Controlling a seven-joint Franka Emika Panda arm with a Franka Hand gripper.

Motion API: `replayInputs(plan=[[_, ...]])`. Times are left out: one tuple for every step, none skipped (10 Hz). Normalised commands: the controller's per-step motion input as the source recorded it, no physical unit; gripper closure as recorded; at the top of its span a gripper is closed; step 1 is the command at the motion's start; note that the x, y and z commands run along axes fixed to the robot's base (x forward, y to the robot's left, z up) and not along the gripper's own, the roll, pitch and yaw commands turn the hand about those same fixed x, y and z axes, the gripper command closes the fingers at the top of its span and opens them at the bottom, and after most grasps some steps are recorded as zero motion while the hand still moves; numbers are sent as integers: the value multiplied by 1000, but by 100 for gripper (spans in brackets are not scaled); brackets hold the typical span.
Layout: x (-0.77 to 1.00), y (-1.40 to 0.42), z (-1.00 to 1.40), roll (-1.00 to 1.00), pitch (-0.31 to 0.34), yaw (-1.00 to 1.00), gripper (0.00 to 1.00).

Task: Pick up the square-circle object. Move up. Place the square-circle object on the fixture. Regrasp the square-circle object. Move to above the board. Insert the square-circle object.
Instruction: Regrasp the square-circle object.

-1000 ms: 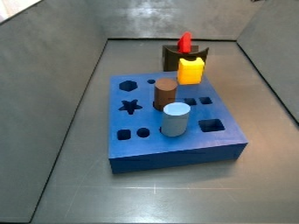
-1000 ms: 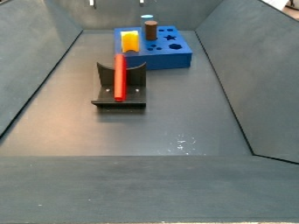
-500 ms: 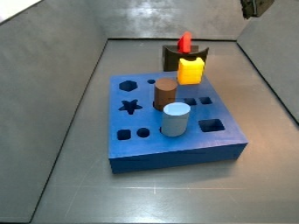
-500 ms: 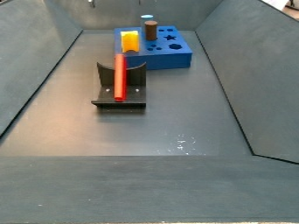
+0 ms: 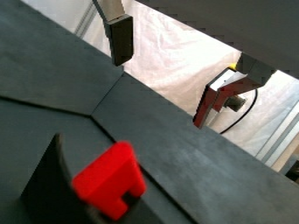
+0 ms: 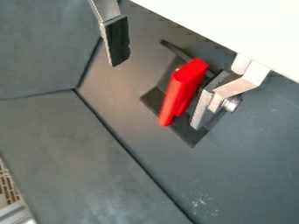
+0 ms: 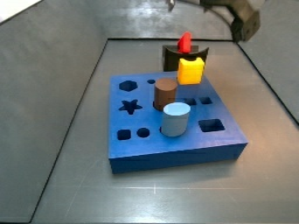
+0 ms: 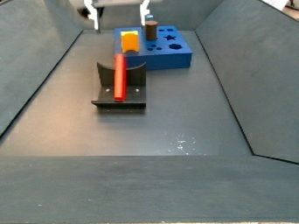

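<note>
Red against the dark bracket, the square-circle object (image 8: 118,73) stood upright in the recess of the fixture (image 8: 121,91), leaning on its back wall, and nothing was touching it. We judged the placing step done and the regrasp to be the step in hand.

The end effector (image 8: 117,11) hung high above the fixture, well apart from the piece, at the top edge of a side view. Its fingers (image 6: 114,38) stood spread with nothing between them; in both wrist views bare floor, the fixture and the red piece (image 6: 180,87) showed below the gap.

To do the regrasp well, we thought the end effector should come straight down with the gap centred on the red piece, so that the pads would close on its two flat faces rather than on its narrow edges. The fingers would need to clear the fixture's side arms, since the piece sat between them. A hold fairly high on the body seemed wise, leaving the lower end free for the later insertion.

The yellow block (image 7: 191,70) stood in the board (image 7: 176,118) just beside the fixture, so in a side view (image 7: 184,42) the red tip rose right behind it. We reckoned a tilted descent risked knocking the piece over.

Whether the pads were lined up square with the faces, we could not tell.
</note>
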Motion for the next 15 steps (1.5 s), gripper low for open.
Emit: replayInputs(plan=[[75, 55, -1000, 88, -84, 104, 0], [80, 51, -1000, 78, -103, 82, 0], [88, 48, -1000, 72, -114, 56, 0], [95, 42, -1000, 75, -112, 30, 0], [104, 34, -1000, 76, -101, -1, 0], [101, 28, -895, 69, -89, -18, 0], [86, 21, -743, 65, -72, -27, 0], [76, 12, -592, 67, -62, -34, 0], [70, 8, -395, 72, -41, -33, 0], [70, 7, -258, 67, -29, -30, 0], [38, 3, -204, 57, -12, -21, 0], [14, -5, -182, 60, -14, -27, 0], [14, -3, -182, 60, -13, -27, 0], [14, -3, -182, 60, -13, -27, 0], [14, -3, -182, 60, -13, -27, 0]])
